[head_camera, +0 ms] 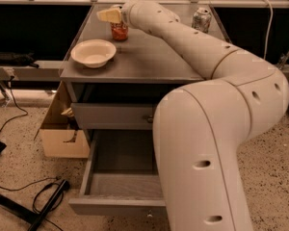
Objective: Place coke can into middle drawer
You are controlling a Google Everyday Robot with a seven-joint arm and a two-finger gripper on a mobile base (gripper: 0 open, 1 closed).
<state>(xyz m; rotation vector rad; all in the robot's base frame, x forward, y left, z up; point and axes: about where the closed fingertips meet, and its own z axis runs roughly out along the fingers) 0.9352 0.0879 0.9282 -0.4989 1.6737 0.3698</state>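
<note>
Two cans: the coke can (pixel 119 32) stands upright on the tabletop (pixel 149 57) at upper left of the frame; a silver can (pixel 201 19) stands well apart at upper right.
Claw: the claw (pixel 110 16) sits at the coke can's top; I cannot tell whether it grips.
Drawer: the middle drawer (pixel 120 179) is open at lower centre, partly hidden by the arm (pixel 216 129).
Risk one: a shallow hold at the rim could let the can tip or slip.
Risk two: the bowl (pixel 93 53) lies near the can; a low swing could knock it.
Risk three: the bulky arm crowds the drawer mouth, so the can may strike its front edge.
</note>
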